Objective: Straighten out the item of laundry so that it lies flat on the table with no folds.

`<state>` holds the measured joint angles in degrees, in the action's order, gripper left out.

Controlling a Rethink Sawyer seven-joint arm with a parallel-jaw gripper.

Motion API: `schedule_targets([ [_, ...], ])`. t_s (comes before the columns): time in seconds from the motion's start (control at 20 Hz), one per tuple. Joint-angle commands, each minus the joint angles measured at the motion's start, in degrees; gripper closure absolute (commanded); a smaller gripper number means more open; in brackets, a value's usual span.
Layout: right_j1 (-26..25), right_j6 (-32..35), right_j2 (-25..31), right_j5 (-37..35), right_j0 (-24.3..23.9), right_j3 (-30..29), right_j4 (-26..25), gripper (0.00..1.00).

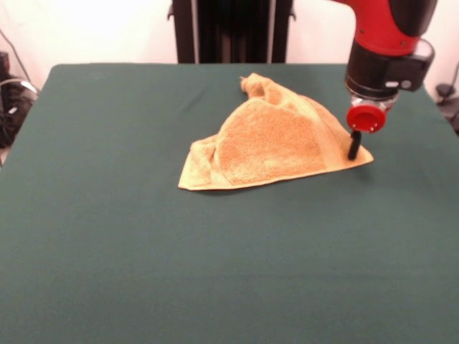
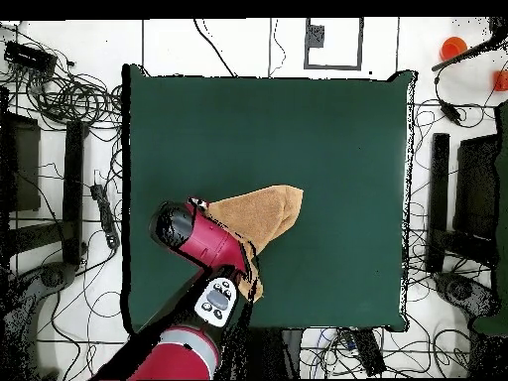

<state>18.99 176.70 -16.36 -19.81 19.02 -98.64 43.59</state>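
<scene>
On green cloth table (image 1: pixel 107 236), fluffy folded towel (image 1: pixel 269 147)

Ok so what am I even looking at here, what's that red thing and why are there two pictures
The red and black thing is a robot arm. One picture looks across the table at it; the other looks straight down from above. On the green table lies a golden-tan towel, bunched and folded over itself rather than flat. The arm's gripper reaches down to one corner of the towel, its black tip at or on the cloth. It is not pinching the towel. From overhead, the arm covers part of the towel.
</scene>
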Motion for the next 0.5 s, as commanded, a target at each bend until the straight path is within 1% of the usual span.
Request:
schedule_targets([
  [0.05,-3.24,10.10,7.02,2.06,0.56,-3.32,2.47,0.00],
  [0.5,-3.54,9.45,6.60,1.13,-0.06,-2.81,2.04,0.00],
])
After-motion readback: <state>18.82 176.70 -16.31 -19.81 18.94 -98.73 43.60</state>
